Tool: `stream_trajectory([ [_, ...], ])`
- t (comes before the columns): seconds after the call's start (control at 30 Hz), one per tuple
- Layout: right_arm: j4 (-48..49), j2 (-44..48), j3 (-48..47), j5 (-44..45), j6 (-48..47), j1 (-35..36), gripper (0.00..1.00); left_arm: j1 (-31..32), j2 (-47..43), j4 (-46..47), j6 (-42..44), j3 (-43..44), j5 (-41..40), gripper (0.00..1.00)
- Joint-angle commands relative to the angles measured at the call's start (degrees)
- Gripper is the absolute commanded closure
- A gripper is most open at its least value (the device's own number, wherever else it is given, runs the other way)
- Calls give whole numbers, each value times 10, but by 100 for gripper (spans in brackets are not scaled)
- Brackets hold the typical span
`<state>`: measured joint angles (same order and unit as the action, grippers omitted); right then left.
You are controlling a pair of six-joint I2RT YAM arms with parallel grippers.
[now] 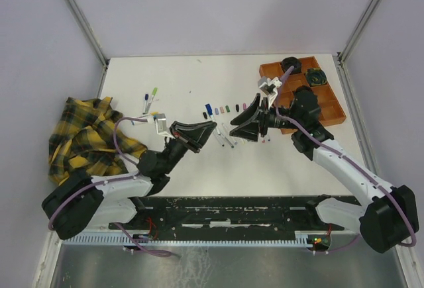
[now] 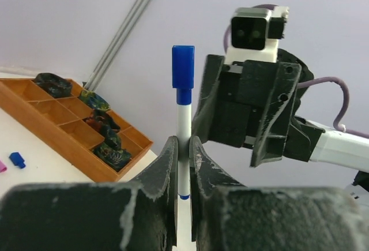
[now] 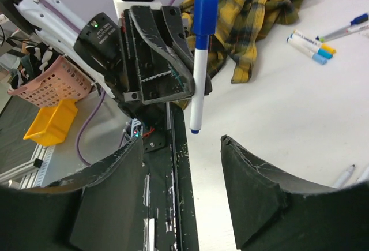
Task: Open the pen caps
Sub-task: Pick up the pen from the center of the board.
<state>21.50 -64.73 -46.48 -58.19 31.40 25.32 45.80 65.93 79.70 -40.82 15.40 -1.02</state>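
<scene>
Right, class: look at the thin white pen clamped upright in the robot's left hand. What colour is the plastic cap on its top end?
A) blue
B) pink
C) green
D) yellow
A: the left hand is shut on the thin white pen, and the plastic cap on its upper end is plainly blue in both wrist views.

White table (image 1: 199, 162): crumpled yellow-and-black plaid cloth (image 1: 89, 139) at its left edge, orange compartmented tray (image 1: 334, 121) at the far right corner holding dark round objects (image 1: 317, 76) in separate compartments; off the table, pink lattice basket (image 3: 49, 83) just beside a yellow bin (image 3: 49, 121).
</scene>
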Motion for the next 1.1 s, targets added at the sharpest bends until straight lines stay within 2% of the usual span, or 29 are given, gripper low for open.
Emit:
stream_trajectory([
  [0.0,-41,-11,-22,16,-57,21,37,35,43,109,61,36,-27,97],
  [0.2,-91,-26,-36,29,-95,39,43,65,89,142,77,55,-38,97],
  [0.37,-96,-29,-38,31,-98,46,49,76,116,155,75,65,-39,97],
  [0.67,-105,-37,-44,30,-98,50,66,91,146,184,76,66,-49,97],
  [0.97,-107,-44,-50,26,-87,51,67,92,144,193,71,61,-49,97],
  [1.07,-104,-49,-51,23,-79,51,71,93,143,193,69,61,-47,97],
])
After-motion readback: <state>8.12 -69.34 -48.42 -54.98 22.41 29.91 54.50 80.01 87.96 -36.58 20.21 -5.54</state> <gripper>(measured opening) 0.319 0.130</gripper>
